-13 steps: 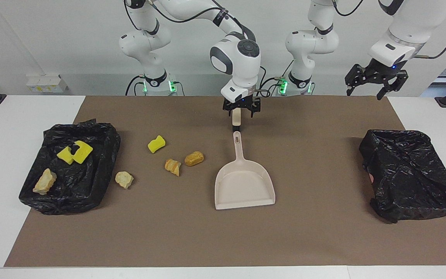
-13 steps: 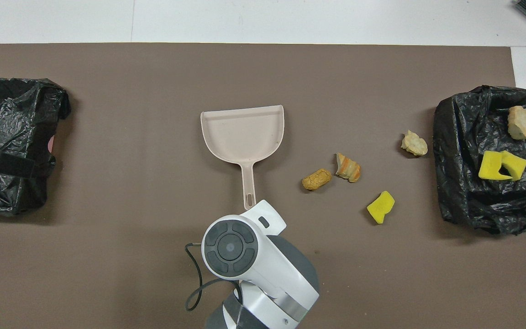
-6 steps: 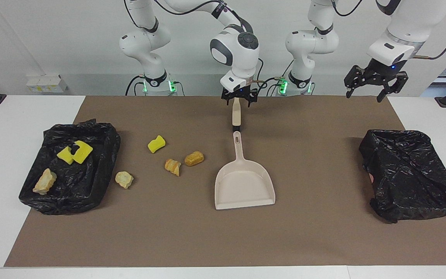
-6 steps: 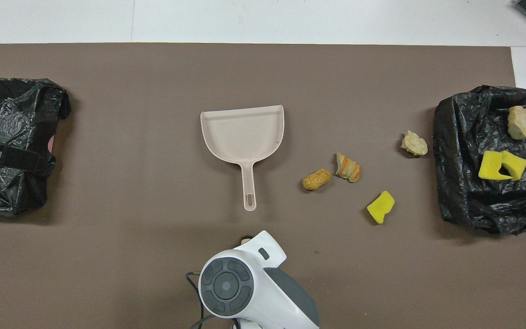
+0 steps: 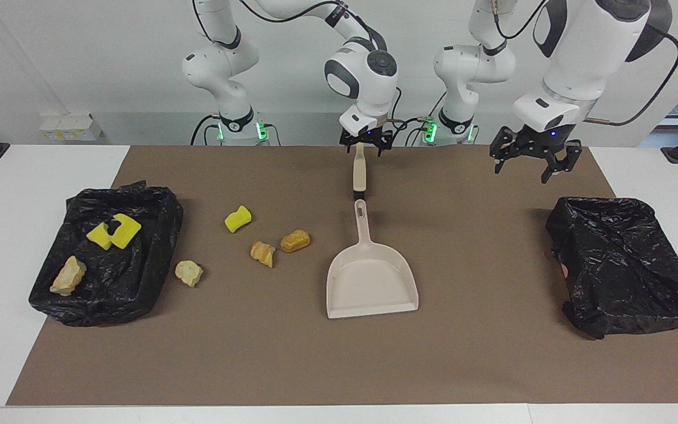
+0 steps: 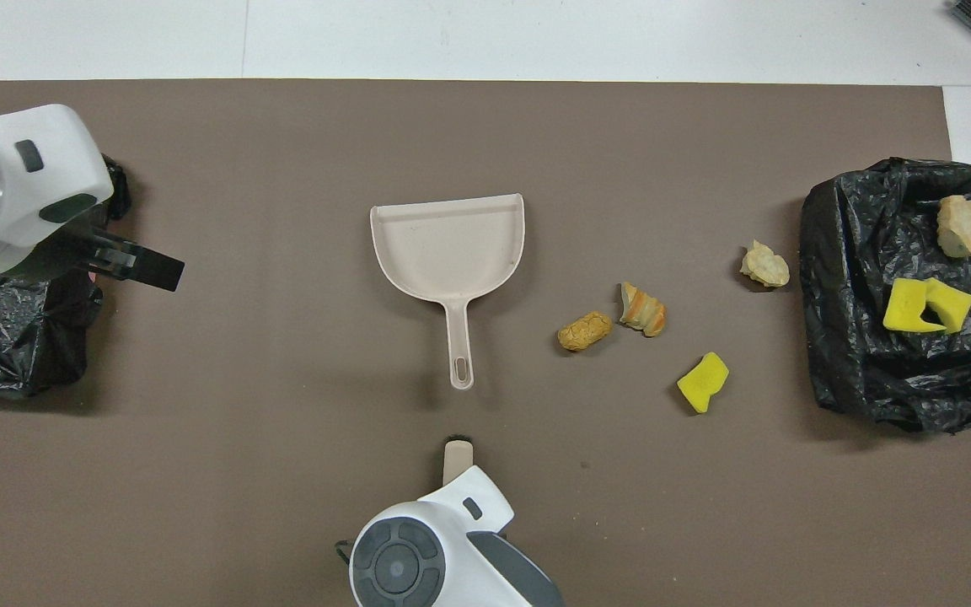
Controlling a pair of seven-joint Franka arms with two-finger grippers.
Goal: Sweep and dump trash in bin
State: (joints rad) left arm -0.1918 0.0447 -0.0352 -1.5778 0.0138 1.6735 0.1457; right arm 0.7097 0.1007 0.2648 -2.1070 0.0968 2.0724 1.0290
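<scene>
White arms, black cables, green lights

Bright even light — soft shadows, sharp focus.

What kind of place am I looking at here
Most likely a robotics lab: two white Franka arms mounted at a table covered by a brown mat, with staged trash scraps, a dustpan and bag-lined bins.

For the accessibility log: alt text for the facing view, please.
The right gripper is open above a brush near the dustpan handle. Four scraps lie beside a black bag; the left gripper hangs open.
</scene>
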